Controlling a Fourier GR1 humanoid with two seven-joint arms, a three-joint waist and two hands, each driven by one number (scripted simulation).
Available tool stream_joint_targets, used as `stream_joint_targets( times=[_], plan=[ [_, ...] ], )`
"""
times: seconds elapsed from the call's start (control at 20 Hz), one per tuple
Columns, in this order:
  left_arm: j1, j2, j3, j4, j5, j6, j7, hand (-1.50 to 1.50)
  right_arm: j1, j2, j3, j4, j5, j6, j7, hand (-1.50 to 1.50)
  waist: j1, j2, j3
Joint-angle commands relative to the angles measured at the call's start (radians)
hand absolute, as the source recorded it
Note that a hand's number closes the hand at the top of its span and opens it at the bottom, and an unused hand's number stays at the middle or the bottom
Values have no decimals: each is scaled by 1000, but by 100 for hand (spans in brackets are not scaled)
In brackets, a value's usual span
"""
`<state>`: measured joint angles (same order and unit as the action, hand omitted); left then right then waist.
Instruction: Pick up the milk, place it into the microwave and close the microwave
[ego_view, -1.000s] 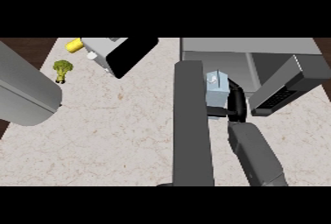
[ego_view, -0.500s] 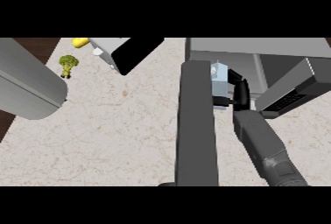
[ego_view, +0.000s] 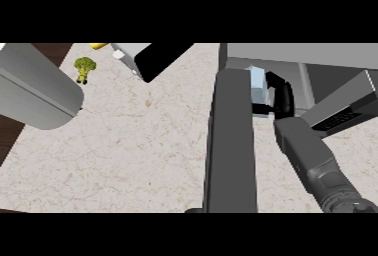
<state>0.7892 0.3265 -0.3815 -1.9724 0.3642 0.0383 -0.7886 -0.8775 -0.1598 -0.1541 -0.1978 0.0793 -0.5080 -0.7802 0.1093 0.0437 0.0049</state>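
The milk (ego_view: 257, 81) is a pale blue carton just past the top of the open microwave door (ego_view: 232, 150), which stands edge-on as a tall dark grey slab in the middle of the view. My right hand (ego_view: 280, 97) is curled round the carton's right side and holds it at the mouth of the microwave (ego_view: 295, 56), whose grey body fills the upper right. The carton's lower part is hidden by the hand and the door. A big grey cylinder stands at the left; my left arm is out of view.
A broccoli (ego_view: 84, 67) and a yellow item (ego_view: 100, 46) lie at the counter's far left. A white and black appliance (ego_view: 151, 57) stands at the top centre. The microwave's control panel (ego_view: 336, 117) juts out at the right. Pale speckled counter (ego_view: 140, 150) stretches left of the door.
My right hand has carried the milk farther away from me, up past the door's top edge toward the microwave's opening. The right forearm has stretched out after it.
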Motion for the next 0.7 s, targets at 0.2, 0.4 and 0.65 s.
stream_joint_targets(
  times=[0.2,0.4,0.65],
  plan=[
    [-33,12,30,-7,21,-8,20,-150,-72,-15,-9,34,21,-106,-31,150,22,11,1],
    [-32,0,12,1,11,1,23,-150,-80,-42,-69,1,-35,-53,-81,150,21,16,4],
    [-55,-5,9,19,13,0,36,-150,-109,-46,-54,17,6,-210,-96,150,37,23,1]
  ],
)
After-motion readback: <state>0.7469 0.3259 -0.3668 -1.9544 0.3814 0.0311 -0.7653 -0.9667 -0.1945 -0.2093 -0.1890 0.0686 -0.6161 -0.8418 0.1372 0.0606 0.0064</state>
